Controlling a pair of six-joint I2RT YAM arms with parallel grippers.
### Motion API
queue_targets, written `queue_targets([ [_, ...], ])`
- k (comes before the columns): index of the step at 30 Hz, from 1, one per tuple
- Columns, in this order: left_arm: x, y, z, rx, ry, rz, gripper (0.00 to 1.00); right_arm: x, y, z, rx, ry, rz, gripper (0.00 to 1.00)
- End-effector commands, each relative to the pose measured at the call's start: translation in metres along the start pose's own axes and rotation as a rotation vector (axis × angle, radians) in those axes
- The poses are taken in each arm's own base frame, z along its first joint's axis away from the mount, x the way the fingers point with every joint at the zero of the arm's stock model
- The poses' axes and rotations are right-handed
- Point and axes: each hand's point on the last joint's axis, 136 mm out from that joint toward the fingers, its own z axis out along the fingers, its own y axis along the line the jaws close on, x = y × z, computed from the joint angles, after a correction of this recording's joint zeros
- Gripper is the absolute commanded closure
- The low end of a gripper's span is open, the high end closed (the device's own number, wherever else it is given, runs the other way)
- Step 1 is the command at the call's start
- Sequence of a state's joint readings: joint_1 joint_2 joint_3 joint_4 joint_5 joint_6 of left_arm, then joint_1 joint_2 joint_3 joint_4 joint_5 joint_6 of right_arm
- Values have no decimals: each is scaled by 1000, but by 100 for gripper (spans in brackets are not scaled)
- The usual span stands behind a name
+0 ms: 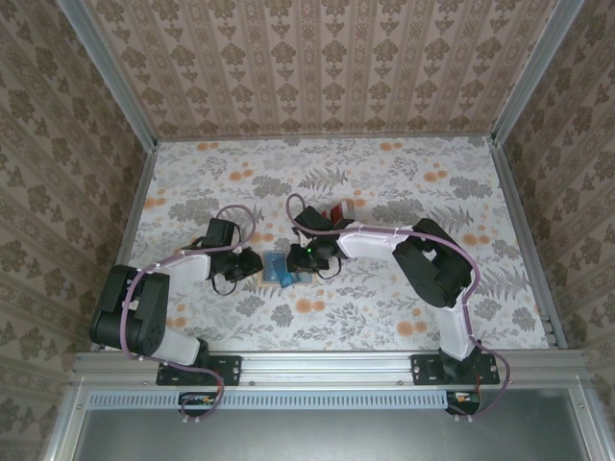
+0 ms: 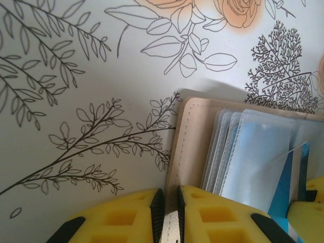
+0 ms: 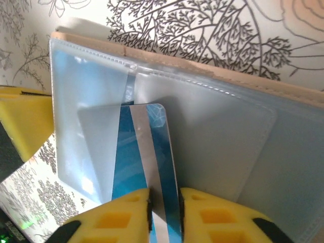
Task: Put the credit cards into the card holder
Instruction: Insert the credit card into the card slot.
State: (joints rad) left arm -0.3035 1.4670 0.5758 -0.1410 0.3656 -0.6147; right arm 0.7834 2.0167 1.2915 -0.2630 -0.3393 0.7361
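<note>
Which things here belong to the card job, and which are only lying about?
Job: blue card in right pincer; card holder, edge in left pincer; red cards on the table.
Not the job: floral table cover; patterned walls.

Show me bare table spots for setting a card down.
Bare on the table: the far strip by the back wall, the right side past the right arm, the near middle between wallet and front rail. Crowded: centre, around the wallet and red cards.
</note>
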Motion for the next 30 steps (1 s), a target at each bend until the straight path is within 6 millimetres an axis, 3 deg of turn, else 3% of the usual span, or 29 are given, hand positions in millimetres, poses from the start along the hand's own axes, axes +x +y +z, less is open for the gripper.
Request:
queue_targets([
  [1, 27, 13, 20, -42, 87, -4, 80, 1, 1, -4, -27, 1, 6, 83],
  [6, 29, 16, 19, -56, 89, -2, 81, 4, 0, -3, -61, 1, 19, 95],
  [10, 29, 18, 18, -63, 87, -1, 80, 4, -7, -3, -97, -16, 50, 99],
  [19, 30, 18, 17, -65, 87, -6, 82, -1, -27, 0, -142, -151, 150, 100],
  [30, 31, 19, 17, -68, 86, -10, 82, -9, -39, -9, -124, -280, 160, 100],
])
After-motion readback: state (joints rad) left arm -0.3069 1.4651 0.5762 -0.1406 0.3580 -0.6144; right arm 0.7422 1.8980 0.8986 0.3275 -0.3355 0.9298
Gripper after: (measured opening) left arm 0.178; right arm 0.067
